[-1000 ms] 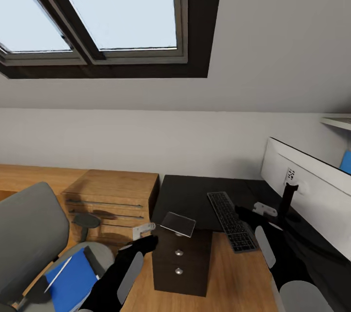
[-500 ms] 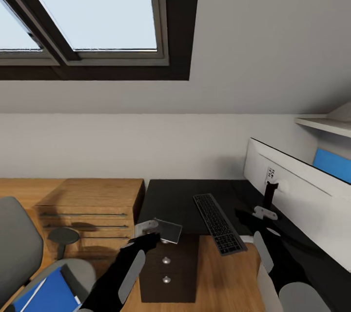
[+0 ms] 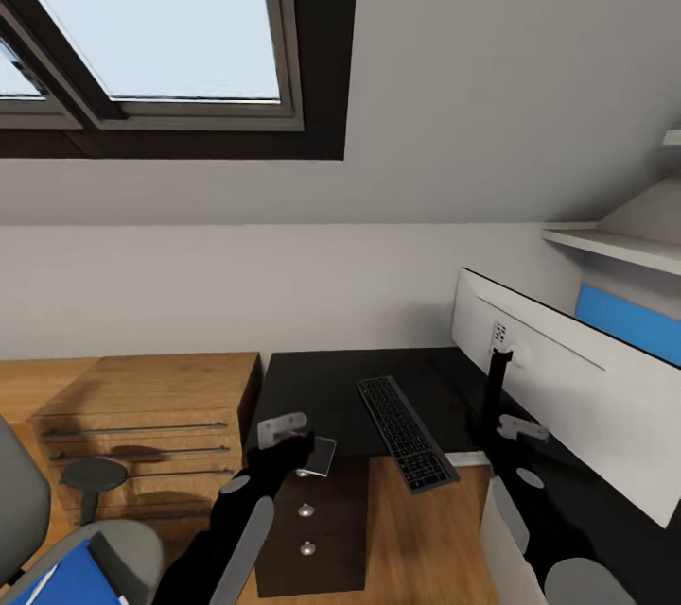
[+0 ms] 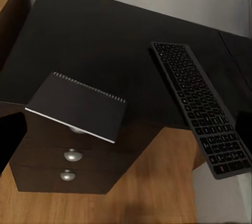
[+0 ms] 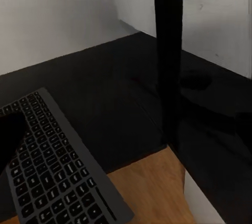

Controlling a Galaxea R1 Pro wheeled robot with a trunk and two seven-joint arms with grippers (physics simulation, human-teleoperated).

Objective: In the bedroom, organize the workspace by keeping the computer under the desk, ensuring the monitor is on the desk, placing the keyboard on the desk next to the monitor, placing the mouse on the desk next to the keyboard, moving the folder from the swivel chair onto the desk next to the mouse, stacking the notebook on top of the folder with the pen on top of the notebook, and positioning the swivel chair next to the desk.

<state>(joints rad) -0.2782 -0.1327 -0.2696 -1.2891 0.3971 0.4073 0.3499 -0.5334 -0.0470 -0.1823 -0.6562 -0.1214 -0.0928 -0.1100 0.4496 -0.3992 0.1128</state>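
Left tool open and empty, notebook (image 3: 320, 456) at table (image 3: 322, 388) front edge, keyboard (image 3: 402, 430) overhanging at three o'clock; right tool (image 3: 523, 430) state unclear

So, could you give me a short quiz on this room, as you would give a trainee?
1. True or false: the keyboard lies on the desk.
2. What colour is the folder on the swivel chair? A red, B blue, C green.
3. Fill in: the monitor turns its ___ back toward the camera.

Key: 1 true; 2 B; 3 white.
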